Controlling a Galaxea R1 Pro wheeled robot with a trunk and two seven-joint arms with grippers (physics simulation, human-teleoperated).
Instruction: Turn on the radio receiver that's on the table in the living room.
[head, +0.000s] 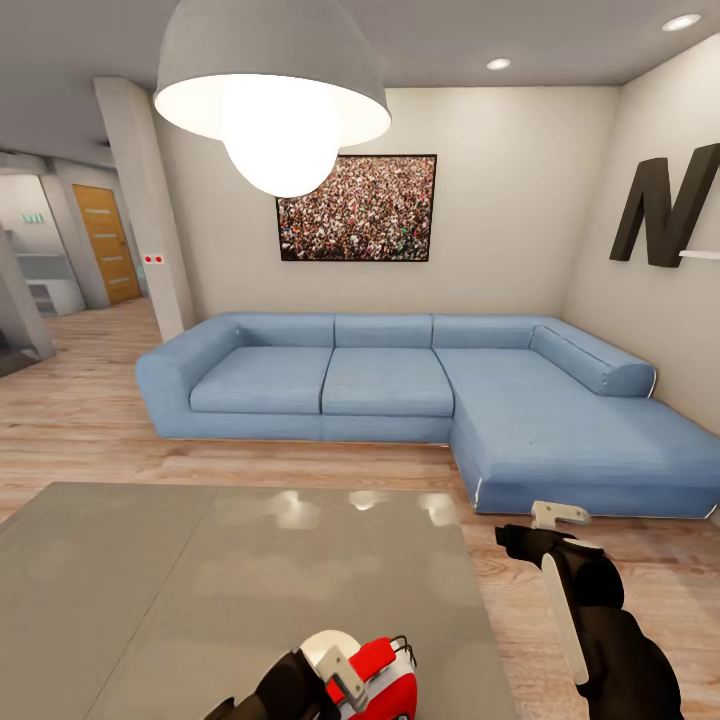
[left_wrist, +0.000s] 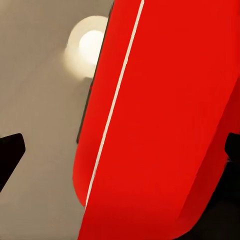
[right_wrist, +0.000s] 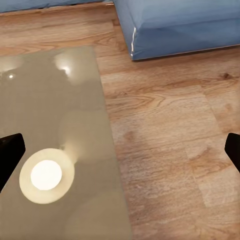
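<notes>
Item: radio receiver (head: 385, 675), red with white sides and a thin wire handle, standing at the near edge of the table (head: 200, 570), a low one with a glossy grey top, in the living room. We find the left gripper (head: 335, 675) right against the radio's left side; in the left wrist view the red casing (left_wrist: 165, 125) lies very close between the two dark fingertips (left_wrist: 10, 152), which stand wide apart, so we list the jaws as spread, with nothing clamped. Right gripper (head: 545, 525): raised beside the table's right edge over the wood floor (head: 80, 420), fingertips (right_wrist: 10, 152) well apart, holding nothing. Surroundings: blue L-shaped sofa (head: 400, 385) beyond the table, white dome pendant lamp (head: 272, 95) overhead, its glare mirrored in the tabletop, dark letter N (head: 670, 205) on the right wall. Risks, as we judge them: the radio sits near the table's edge and the top looks slick, so a sideways push may slide or tip it off; the dial is not visible to us, so a press could land on the casing instead.
</notes>
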